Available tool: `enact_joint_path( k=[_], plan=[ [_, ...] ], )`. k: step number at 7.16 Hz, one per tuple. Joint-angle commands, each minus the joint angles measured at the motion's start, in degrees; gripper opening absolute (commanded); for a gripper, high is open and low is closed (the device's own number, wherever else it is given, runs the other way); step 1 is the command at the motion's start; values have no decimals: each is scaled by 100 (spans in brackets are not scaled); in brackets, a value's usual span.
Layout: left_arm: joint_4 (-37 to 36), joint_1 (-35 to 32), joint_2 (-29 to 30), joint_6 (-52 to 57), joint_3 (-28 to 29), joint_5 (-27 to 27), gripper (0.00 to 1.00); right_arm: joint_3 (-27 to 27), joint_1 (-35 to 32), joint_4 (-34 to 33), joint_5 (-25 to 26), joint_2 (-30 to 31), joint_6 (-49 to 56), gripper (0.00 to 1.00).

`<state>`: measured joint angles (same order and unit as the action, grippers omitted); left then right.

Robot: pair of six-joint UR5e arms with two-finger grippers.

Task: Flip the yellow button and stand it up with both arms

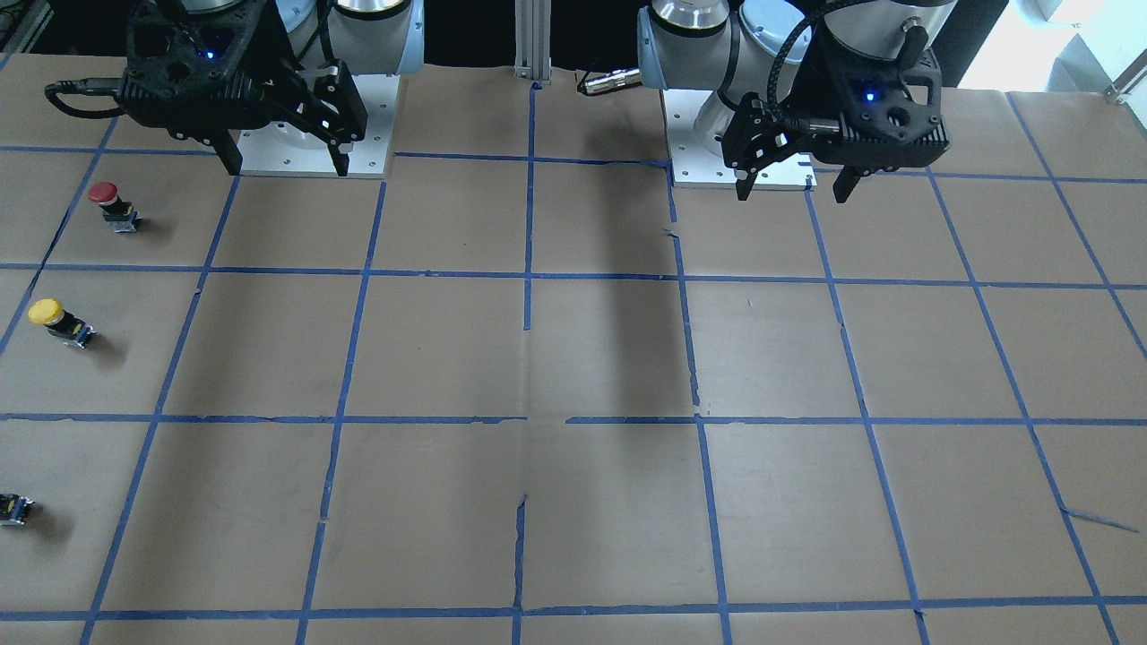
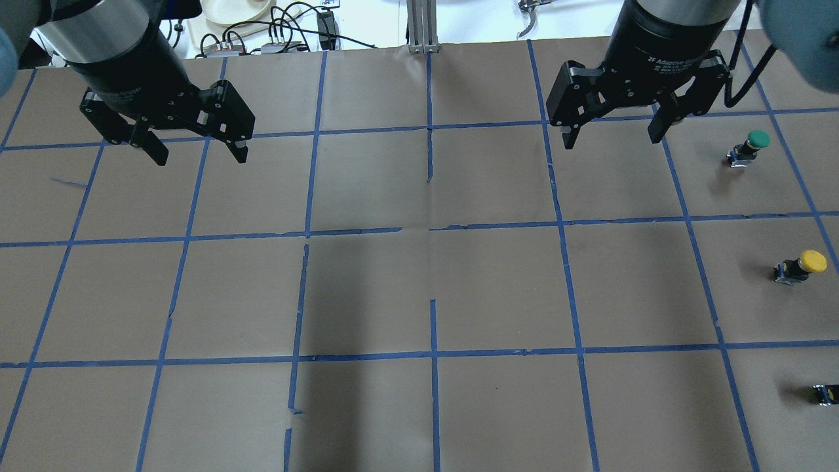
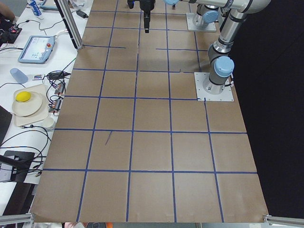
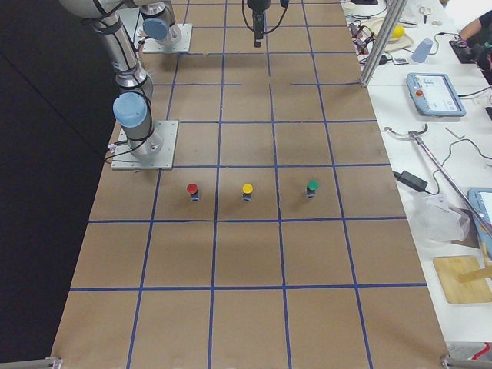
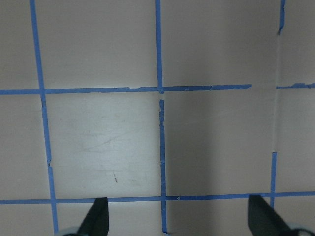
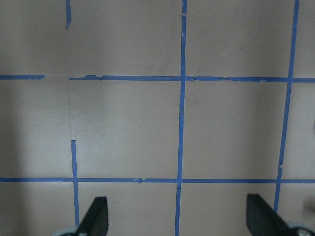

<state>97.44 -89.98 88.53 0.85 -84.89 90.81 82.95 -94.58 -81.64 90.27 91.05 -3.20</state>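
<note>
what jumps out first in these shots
Two black hands, the left hand and the right hand, hang open above the brown table gridded with blue tape. Along the robot's right side sits a row of three small buttons: the yellow button in the middle, a red button nearer the robot and a green button farther out.

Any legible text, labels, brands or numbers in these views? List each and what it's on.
"2F Adaptive G…": white print on the body of the right gripper, overhead view; the rest is unreadable.
Smaller lines under it: too small to read.
Screen of the pendant: too blurred to read.
On the yellow button: no legible marking.
</note>
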Motion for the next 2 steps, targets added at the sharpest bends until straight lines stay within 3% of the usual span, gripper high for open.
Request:
enact_joint_path(
  k=[1, 2],
  plan=[
    [12, 16, 24, 38, 25, -37, 100, 11, 1, -2, -1, -8, 4, 100],
    [20, 7, 33, 81, 8, 15, 100, 11, 1, -2, 8, -8, 12, 100]
  ],
)
